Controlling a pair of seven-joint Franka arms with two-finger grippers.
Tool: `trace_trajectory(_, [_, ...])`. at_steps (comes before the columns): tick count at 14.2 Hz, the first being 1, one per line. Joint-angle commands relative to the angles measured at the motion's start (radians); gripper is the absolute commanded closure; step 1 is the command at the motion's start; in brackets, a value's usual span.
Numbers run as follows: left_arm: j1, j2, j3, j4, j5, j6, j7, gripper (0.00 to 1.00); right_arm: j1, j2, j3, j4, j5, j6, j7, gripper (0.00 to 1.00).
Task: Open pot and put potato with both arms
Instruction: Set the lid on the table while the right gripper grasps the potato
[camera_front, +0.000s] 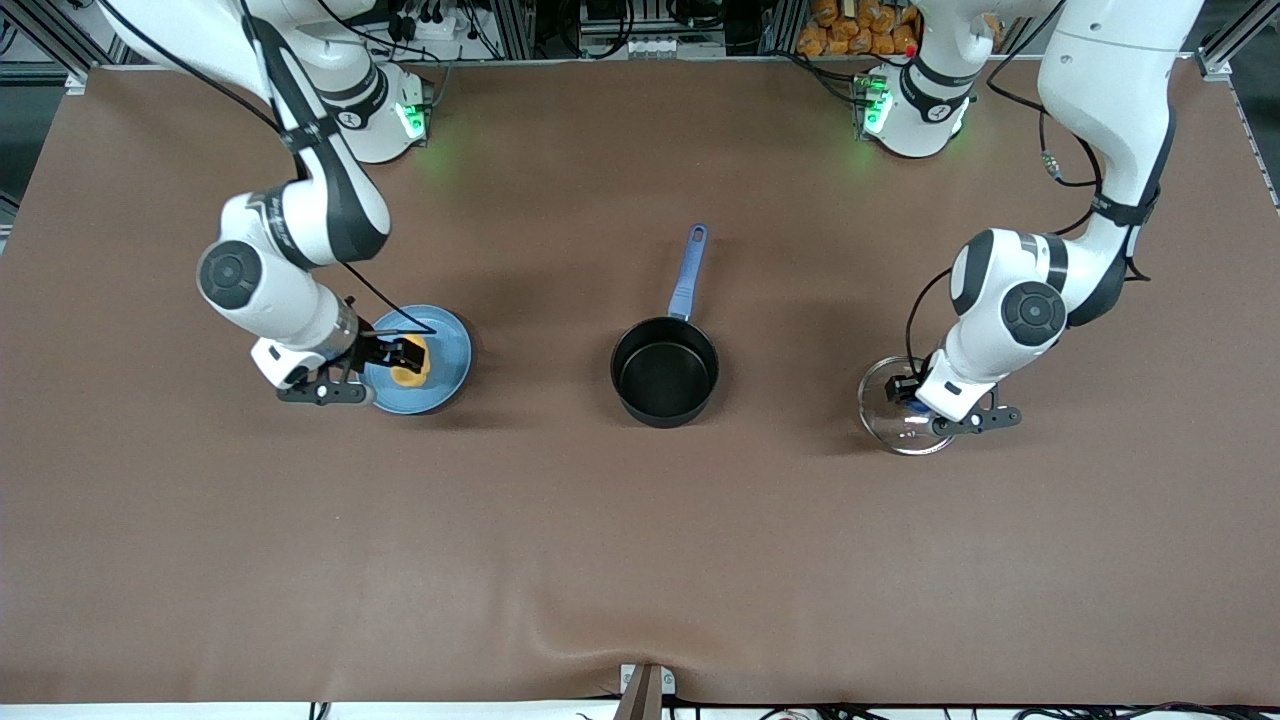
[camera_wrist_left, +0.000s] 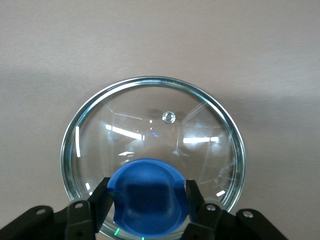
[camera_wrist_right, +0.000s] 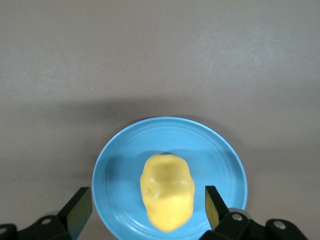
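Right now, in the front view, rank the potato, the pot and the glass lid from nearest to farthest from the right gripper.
1. Potato: on the blue plate, below the open fingers of the right gripper.
2. Pot: mid-table, uncovered.
3. Glass lid: at the left arm's end, its blue knob held by the left gripper.

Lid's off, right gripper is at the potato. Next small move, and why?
Probably move the open right gripper over and down to the potato. Its fingers stand open above the potato, not yet around it, which lies on the blue plate. The pot sits open and empty at mid-table, and the left gripper is shut on the lid's blue knob toward the left arm's end, clear of the pot.
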Motion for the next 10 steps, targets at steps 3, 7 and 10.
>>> trace_trajectory(3, [0.023,-0.021,-0.007,-0.018,0.042,0.021,0.01,0.0,0.009,0.055,-0.005,-0.077,-0.02,0.172,-0.001,0.0])
trace_trajectory(7, [0.023,-0.052,-0.01,-0.018,0.042,0.014,0.005,0.0,0.009,0.069,-0.005,-0.081,-0.035,0.179,-0.001,0.0])
trace_trajectory(10, [0.022,-0.182,-0.014,-0.007,0.042,-0.075,0.001,0.0,0.007,0.075,-0.006,-0.085,-0.038,0.177,-0.004,0.0])
